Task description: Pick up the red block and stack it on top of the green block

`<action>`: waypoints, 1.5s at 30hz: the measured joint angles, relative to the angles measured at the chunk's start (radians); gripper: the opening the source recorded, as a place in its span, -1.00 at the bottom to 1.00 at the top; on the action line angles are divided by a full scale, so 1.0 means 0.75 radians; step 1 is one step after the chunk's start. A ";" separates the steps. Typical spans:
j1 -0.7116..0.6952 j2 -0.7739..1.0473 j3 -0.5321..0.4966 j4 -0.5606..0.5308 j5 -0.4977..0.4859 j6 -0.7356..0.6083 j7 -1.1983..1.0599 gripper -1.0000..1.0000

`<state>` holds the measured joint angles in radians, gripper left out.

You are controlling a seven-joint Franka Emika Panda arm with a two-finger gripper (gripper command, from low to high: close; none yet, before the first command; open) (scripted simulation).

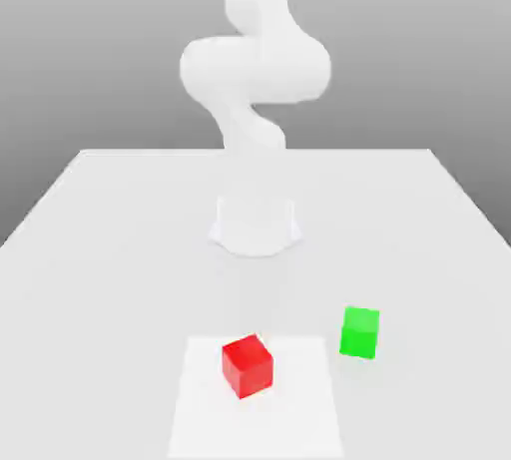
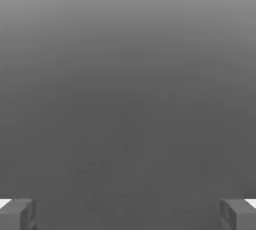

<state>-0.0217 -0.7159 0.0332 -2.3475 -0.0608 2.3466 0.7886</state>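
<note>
The red block (image 1: 248, 365) sits on the white table (image 1: 100, 248), on a slightly brighter square patch (image 1: 299, 418) near the front edge in the exterior view. The green block (image 1: 359, 332) stands near it, toward the exterior view's right and a little farther back, clearly apart and not touching. Both cubes lie flat, and the red one is turned so that 1 corner points toward the camera.

The white arm (image 1: 255, 69) rises behind the blocks, well apart from them. In the hand view the gripper (image 2: 128, 214) has its 2 fingertips (image 2: 17, 214) at opposite edges, so the jaws stand wide open with nothing between them.

The red cube looks rigid, small and probably light, with plain matte faces that should not slip much. I judge that the best hold is on 2 opposite side faces, near the middle of their height, with the fingers turned to match the rotation of the cube. A grip across the corners could make it twist.
</note>
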 joint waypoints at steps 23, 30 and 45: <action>-0.037 1.007 -0.010 -0.554 0.072 0.620 -0.711 0.00; -0.040 1.187 -0.013 -0.528 0.077 0.775 -0.716 0.00; -0.040 1.191 -0.013 -0.528 0.075 0.778 -0.713 -1.00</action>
<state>-0.0519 0.1774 0.0233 -2.7434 -0.0047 2.9297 0.2535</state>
